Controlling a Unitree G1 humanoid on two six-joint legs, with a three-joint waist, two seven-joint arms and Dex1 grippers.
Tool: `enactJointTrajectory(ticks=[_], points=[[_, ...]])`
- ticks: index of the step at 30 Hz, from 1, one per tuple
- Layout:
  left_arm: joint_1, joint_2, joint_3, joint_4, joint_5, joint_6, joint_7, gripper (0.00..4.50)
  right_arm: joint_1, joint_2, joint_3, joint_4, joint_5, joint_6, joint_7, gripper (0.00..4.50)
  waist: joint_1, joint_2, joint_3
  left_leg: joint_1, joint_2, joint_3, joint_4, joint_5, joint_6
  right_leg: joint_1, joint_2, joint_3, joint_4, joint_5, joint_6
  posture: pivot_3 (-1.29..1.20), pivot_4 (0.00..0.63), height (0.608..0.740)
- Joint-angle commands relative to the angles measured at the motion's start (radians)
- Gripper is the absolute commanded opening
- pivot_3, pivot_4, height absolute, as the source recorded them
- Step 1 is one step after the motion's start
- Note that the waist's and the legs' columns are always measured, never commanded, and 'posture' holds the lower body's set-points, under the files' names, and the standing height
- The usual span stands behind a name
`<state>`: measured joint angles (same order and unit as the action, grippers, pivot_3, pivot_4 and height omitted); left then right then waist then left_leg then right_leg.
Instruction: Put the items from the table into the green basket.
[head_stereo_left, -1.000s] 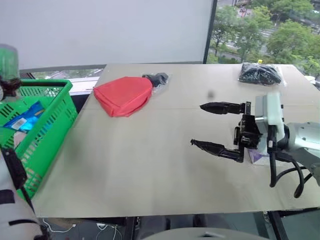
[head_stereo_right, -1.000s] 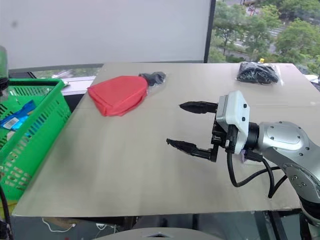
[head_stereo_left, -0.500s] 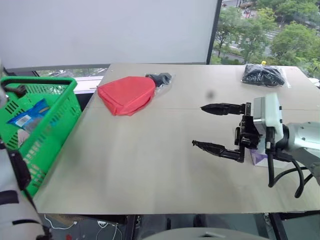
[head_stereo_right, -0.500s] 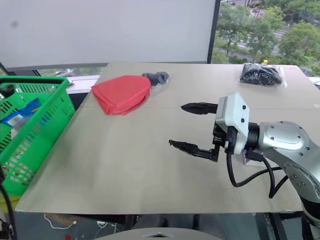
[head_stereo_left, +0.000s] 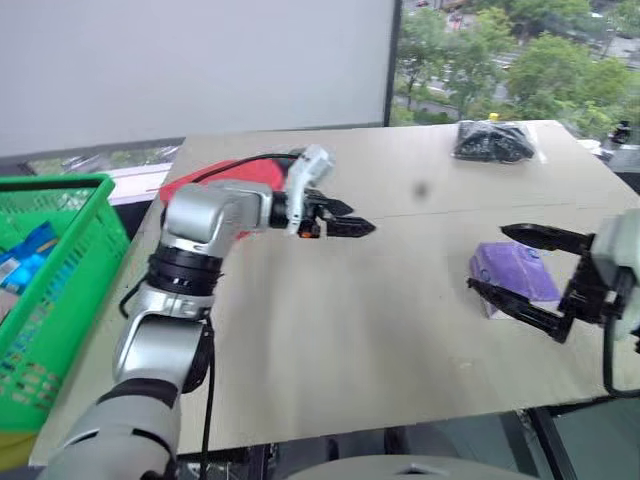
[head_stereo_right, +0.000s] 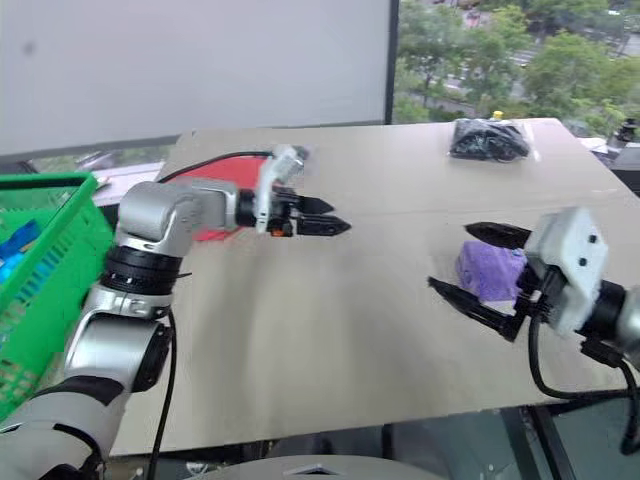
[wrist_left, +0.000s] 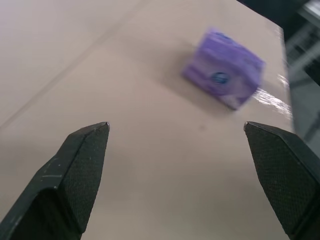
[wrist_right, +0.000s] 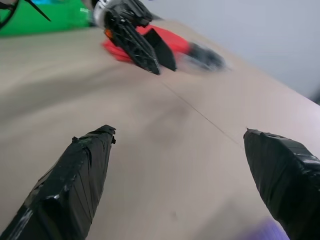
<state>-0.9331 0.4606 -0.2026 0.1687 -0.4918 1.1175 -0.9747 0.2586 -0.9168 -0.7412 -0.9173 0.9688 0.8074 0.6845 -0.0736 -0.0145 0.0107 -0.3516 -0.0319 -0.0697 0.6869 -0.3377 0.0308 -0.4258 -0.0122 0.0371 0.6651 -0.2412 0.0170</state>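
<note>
Two grippers, both spread and empty: left gripper (head_stereo_left: 350, 226) has swung in over the table (head_stereo_left: 330, 340); right gripper (head_stereo_left: 520, 270) has withdrawn, baring the purple tissue pack (head_stereo_left: 515, 275) for collection.

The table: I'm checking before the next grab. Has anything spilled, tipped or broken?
Nothing stands out. The purple tissue pack lies flat on the table below the open right gripper, the bag of black things sits closed at the far edge, and the red pouch lies behind the left arm.
</note>
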Motion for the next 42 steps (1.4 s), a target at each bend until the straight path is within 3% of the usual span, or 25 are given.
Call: enactJointTrajectory(ticks=[1,6,12,15,21,24,32,38,42], points=[[-0.053,-0.101,-0.088,0.063,0.027,-0.033,-0.011,4.43,0.133,0.03,-0.209,-0.094,0.052,0.019,0.005,4.5,-0.02,0.004,0.0,0.006,0.001,0.001,0.0,0.0,0.0,0.006,0.001,0.001,-0.001,0.0,0.0,-0.35,0.0,0.74],[-0.174,-0.29,-0.117,0.4,0.119,-0.162,0.034,4.43,0.317,0.049,-0.314,-0.13,0.113,-0.035,-0.017,4.5,-0.1,0.005,0.006,0.027,0.002,0.008,-0.002,-0.001,0.001,0.027,0.012,0.008,-0.005,-0.005,0.009,-0.43,0.0,0.74],[-0.334,-0.486,0.073,0.756,0.093,-0.083,0.221,4.43,0.532,0.035,-0.393,-0.13,0.195,-0.171,-0.071,4.5,-0.215,0.008,0.009,0.027,0.003,0.011,-0.003,-0.003,0.005,0.028,0.013,0.013,-0.008,-0.007,0.012,-0.5,0.0,0.74],[-0.372,-0.54,0.13,0.839,0.106,-0.081,0.304,4.43,0.629,0.032,-0.408,-0.13,0.212,-0.249,-0.091,4.5,-0.259,0.008,0.01,0.026,0.002,0.012,-0.003,-0.006,0.01,0.028,0.011,0.014,-0.009,-0.011,0.018,-0.52,0.0,0.74],[-0.354,-0.654,0.089,0.877,0.223,-0.184,0.419,4.43,0.756,-0.008,-0.398,-0.13,0.237,-0.391,-0.16,4.5,-0.332,0.006,0.011,0.026,-0.001,0.014,-0.003,-0.009,0.014,0.029,0.001,0.015,-0.013,-0.012,0.024,-0.55,0.0,0.74],[-0.37,-0.664,0.132,0.848,0.206,-0.187,0.444,4.43,0.812,-0.028,-0.398,-0.13,0.237,-0.449,-0.179,4.5,-0.365,0.006,0.011,0.026,-0.001,0.013,-0.003,-0.01,0.014,0.03,0.001,0.015,-0.016,-0.012,0.025,-0.57,0.0,0.74],[-0.458,-0.557,0.292,0.708,0.118,0.035,0.517,4.43,0.921,-0.032,-0.38,-0.13,0.204,-0.577,-0.2,4.5,-0.438,0.001,0.021,0.024,-0.001,0.012,-0.005,-0.01,0.015,0.03,0.0,0.012,-0.02,-0.011,0.027,-0.57,0.0,0.74],[-0.444,-0.566,0.411,0.703,0.105,0.134,0.68,4.43,0.969,-0.031,-0.338,-0.13,0.154,-0.651,-0.215,4.5,-0.439,0.0,0.022,0.024,-0.002,0.011,-0.005,-0.01,0.015,0.031,-0.002,0.011,-0.021,-0.011,0.027,-0.57,0.0,0.74],[-0.406,-0.582,0.398,0.687,0.124,0.118,0.706,4.43,1.012,-0.017,-0.302,-0.13,0.11,-0.707,-0.215,4.5,-0.437,0.0,0.022,0.024,-0.002,0.01,-0.005,-0.01,0.014,0.031,-0.002,0.01,-0.021,-0.011,0.027,-0.57,0.0,0.74]])
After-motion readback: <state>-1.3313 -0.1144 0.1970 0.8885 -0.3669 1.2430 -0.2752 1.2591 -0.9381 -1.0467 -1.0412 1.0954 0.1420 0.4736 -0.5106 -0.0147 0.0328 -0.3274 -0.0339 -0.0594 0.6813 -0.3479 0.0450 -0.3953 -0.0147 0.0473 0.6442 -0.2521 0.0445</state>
